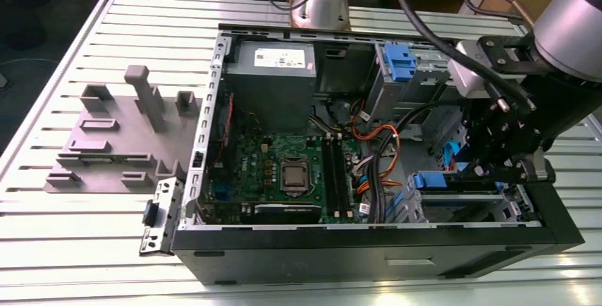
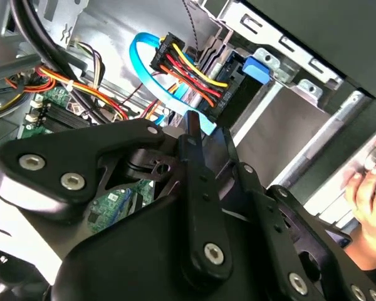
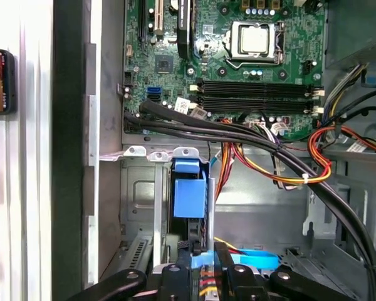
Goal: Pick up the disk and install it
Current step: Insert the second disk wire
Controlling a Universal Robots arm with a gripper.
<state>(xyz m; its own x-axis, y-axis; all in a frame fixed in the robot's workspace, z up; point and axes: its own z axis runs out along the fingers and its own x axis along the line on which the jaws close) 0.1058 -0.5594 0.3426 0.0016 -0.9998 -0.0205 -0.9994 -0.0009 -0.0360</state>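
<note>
Black gripper (image 1: 498, 168) linkages were seen lowered into the drive-bay corner of the open computer case (image 1: 376, 246), at the exterior view's right; the jaws were part open. The disk (image 3: 189, 197) was seen seated edge-on in the metal drive cage (image 3: 138, 188), just beyond the gripper: its blue plastic bracket and tab were shown, while its silver body and label were mostly hidden. In the second wrist view, the disk's (image 2: 241, 81) end was seen with a black connector (image 2: 175, 53) carrying red, yellow and black wires and a flat light-blue data cable (image 2: 147, 72) plugged in or pressed against it. The green motherboard (image 1: 282, 168) with its processor socket was seen in the case floor, well apart from the cage. A grey fixture block (image 1: 118, 133) was seen on the slatted table (image 1: 75, 242), beside the case.
</note>
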